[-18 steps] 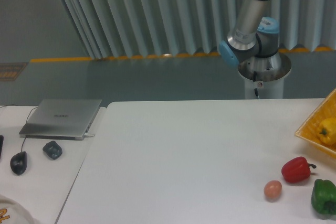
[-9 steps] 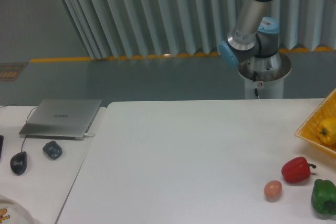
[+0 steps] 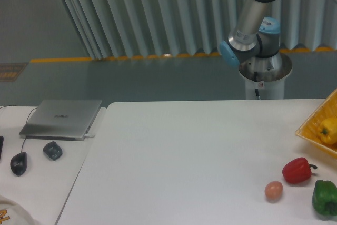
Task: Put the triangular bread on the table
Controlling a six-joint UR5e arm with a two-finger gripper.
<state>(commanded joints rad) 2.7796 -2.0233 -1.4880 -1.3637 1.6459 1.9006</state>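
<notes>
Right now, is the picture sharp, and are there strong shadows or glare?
In the fixed camera view the image is slightly soft; the table is evenly lit with no glare; the red pepper and egg cast only faint shadows; the hand is out of frame.

Pleated grey curtain [image 3: 158, 14], grey floor [image 3: 131, 80] w/ yellow stripe [image 3: 60, 59]

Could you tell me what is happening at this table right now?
Not much handling is visible yet. The robot arm rises from its base behind the white table and runs out of the picture at the top, so its hand is not in view. No bread shows anywhere. On the table lie a red pepper, an egg and a green pepper, with a yellow basket at the right edge. A closed laptop sits on the side desk.
</notes>
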